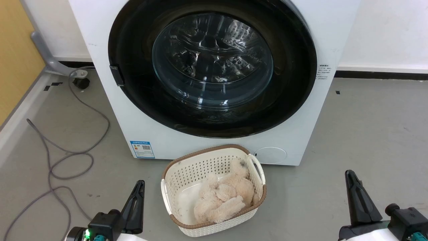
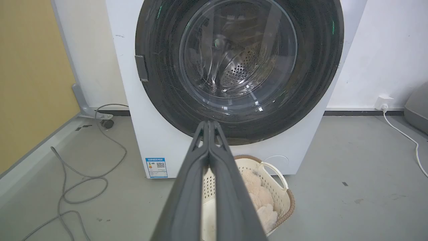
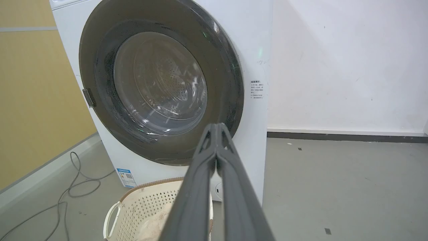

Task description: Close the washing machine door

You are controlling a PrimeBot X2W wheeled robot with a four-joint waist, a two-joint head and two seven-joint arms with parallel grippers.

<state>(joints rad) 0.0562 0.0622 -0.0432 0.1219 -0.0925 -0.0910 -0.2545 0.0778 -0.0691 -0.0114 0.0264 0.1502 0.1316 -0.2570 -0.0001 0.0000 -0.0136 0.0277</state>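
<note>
washing machine door [image 3: 160,87] closed, basket [image 3: 147,204] below

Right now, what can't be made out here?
- Head view: washing machine top cut off by the upper edge.
- Head view: blue label print too small.
- All views: drum contents, lost in reflections on the washing machine door.
- Left wrist view: basket partly behind left gripper.

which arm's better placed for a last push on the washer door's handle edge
Right, probably: the washing machine door has its handle edge on the right, nearer the right gripper; the left gripper is farther across.
</note>
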